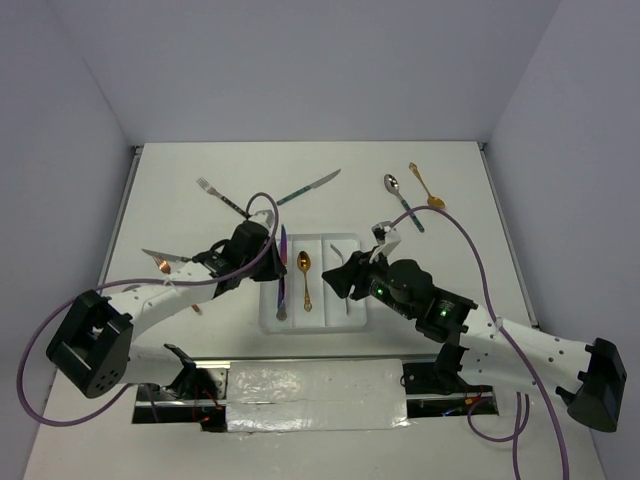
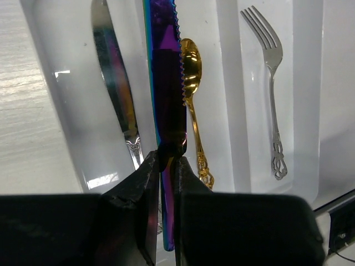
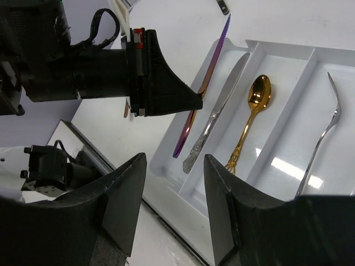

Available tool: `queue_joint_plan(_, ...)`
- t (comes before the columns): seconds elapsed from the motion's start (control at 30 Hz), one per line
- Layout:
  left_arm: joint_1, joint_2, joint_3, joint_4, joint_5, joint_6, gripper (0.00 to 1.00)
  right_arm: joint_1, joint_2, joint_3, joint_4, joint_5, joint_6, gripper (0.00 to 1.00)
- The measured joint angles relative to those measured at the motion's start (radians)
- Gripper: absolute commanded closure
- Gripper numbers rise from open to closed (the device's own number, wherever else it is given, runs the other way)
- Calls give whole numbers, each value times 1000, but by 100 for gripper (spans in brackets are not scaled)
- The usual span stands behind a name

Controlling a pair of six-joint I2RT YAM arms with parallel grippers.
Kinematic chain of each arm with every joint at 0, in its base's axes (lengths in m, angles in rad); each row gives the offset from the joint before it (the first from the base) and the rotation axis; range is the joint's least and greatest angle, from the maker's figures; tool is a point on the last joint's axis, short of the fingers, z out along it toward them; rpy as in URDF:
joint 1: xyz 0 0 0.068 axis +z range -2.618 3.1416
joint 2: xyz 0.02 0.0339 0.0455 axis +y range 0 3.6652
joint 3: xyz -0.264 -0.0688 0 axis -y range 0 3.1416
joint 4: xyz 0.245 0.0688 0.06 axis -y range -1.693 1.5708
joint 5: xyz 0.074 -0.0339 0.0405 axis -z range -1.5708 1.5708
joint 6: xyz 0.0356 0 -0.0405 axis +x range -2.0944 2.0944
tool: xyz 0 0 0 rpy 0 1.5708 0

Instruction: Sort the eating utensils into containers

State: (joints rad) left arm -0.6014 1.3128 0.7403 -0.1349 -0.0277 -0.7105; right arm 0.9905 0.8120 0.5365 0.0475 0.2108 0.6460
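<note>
The white tray (image 1: 320, 322) has three long compartments. My left gripper (image 1: 262, 240) is shut on the handle of an iridescent purple knife (image 1: 283, 265) and holds it lengthwise over the left compartment, above a silver knife (image 2: 113, 83). A gold spoon (image 1: 305, 275) lies in the middle compartment and a silver fork (image 2: 272, 83) in the right one. My right gripper (image 1: 343, 280) is open and empty over the tray's right side. In the right wrist view the purple knife (image 3: 208, 83) hangs from the left gripper (image 3: 166, 83).
Loose on the table behind the tray lie a black-handled fork (image 1: 222, 196), a teal-handled knife (image 1: 308, 187), a teal-handled spoon (image 1: 403, 203) and a gold spoon (image 1: 426, 187). A copper spoon (image 1: 160, 266) and a silver knife (image 1: 165, 256) lie at the left.
</note>
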Motion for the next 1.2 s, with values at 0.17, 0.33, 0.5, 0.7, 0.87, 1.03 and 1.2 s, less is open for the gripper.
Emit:
queue_joint_plan(0.17,-6,-13,-36,5,-63,-6,100,0,0,0,0,-8,0,46)
queue_joint_plan(0.33,-14,-13,-54,1,-104,-6,100,0,-2,2,-8,-8,0,46)
queue_joint_plan(0.5,-25,-13,-58,-6,-114,-5,100,0,-17,2,-7,-8,-1,46)
queue_joint_plan(0.7,-57,9,-58,-19,-129,-5,87,0,-18,2,-11,-8,-4,46)
queue_joint_plan(0.87,-69,32,-58,-31,-140,-5,73,0,-19,2,-11,-8,-5,46)
queue_joint_plan(1.03,-69,32,-54,-51,-168,-1,52,0,-47,2,-13,-3,-8,46)
queue_joint_plan(1.2,-69,32,13,-95,-187,5,42,0,-60,2,-12,-2,-8,46)
